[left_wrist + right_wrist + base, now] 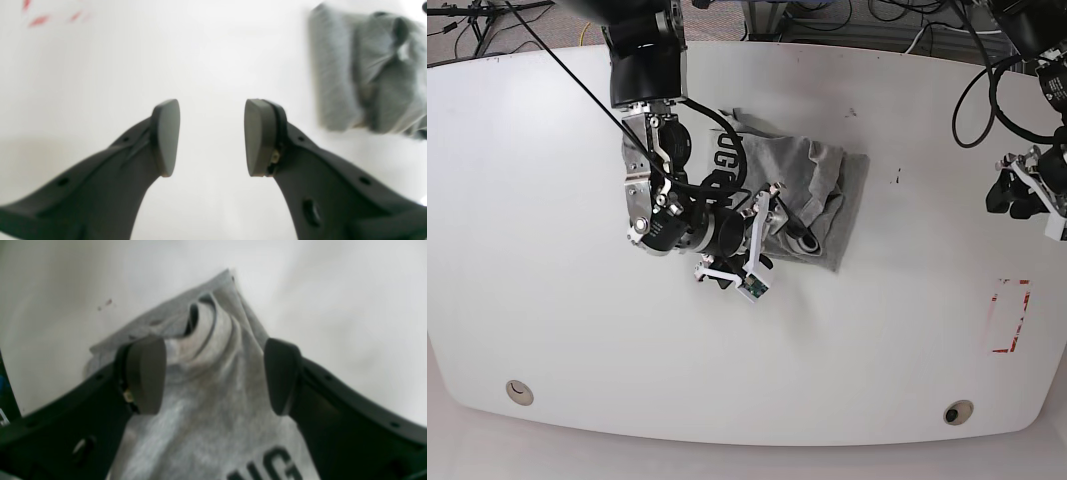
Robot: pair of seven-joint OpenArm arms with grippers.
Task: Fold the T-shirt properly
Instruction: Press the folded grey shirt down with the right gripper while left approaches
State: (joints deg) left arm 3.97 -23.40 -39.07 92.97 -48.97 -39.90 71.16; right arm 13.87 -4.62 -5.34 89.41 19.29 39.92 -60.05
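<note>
T-shirt (812, 190), heather grey and bunched into a rumpled, partly folded heap, lies a little above and right of the middle of a white table (547, 330) in the base view, with dark block lettering showing at its upper left edge beside the arm. Above it hangs the right gripper (213, 376), its two dark pads spread wide apart with grey cloth visible between them; the pads pinch nothing, and the fabric below (its ribbed collar curled into a loop, letters "NG" at the bottom of the right wrist view) sits loose under the fingers. Over at the table's far right edge in the base view, well apart from the garment, the left gripper (211, 138) also stands open, bare white tabletop showing between its pads, the grey bundle seen only at the upper right corner of its wrist camera. Red tape marks (1010, 315) outline a rectangle on the table below that arm.
</note>
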